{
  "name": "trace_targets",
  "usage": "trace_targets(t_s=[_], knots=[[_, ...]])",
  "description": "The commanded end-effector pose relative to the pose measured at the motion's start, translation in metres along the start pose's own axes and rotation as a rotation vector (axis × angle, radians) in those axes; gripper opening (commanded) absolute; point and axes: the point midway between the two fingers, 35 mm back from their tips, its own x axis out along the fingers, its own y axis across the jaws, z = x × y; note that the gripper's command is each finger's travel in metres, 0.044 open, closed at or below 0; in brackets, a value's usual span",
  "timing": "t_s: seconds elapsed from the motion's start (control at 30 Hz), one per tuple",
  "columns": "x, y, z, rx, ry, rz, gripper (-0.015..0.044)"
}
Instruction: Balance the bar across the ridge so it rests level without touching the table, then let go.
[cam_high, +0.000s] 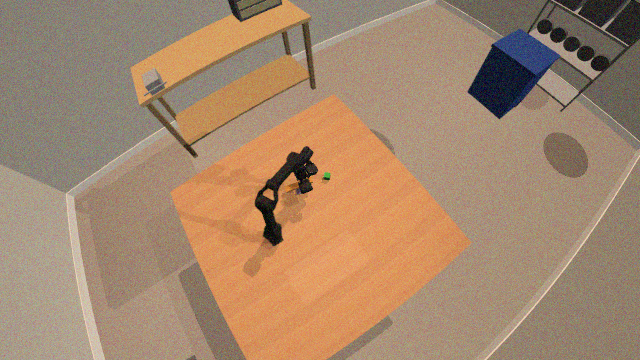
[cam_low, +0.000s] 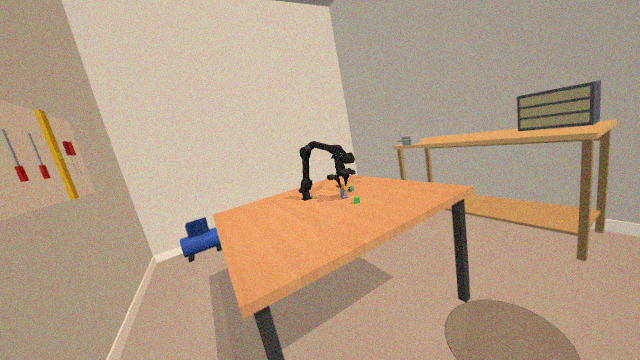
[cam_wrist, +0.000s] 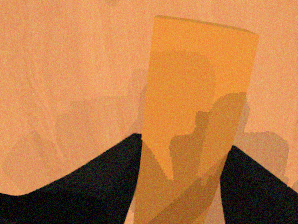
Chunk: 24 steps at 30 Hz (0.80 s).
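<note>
My gripper (cam_low: 345, 185) (cam_wrist: 183, 149) is shut on the orange bar (cam_high: 291, 189) (cam_wrist: 200, 40). The bar runs away between the two black fingers in the wrist view, its far end slightly turned. In the exterior view the held bar is a small orange patch at the fingertips, just above the purple ridge (cam_high: 298, 191) (cam_low: 343, 194), which stands on the table (cam_high: 330, 295) (cam_low: 300, 250). Whether the bar touches the ridge or is level is too small to tell. The ridge does not show in the wrist view.
A green cube (cam_high: 327, 176) (cam_low: 356, 200) lies on the table near the ridge. A small teal object (cam_low: 351, 189) lies behind the ridge in the exterior view. The wooden workbench (cam_high: 215, 47) (cam_low: 500, 136) and the blue bin (cam_high: 525, 50) stand away from the table.
</note>
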Motion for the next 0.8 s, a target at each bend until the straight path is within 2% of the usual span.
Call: trace_targets(t_s=[0.0, 0.77], knots=[[0.0004, 0.0007, -0.0002, 0.000, 0.001, 0.005, 0.0000], [0.0023, 0.0007, -0.0003, 0.000, 0.001, 0.005, 0.0000]])
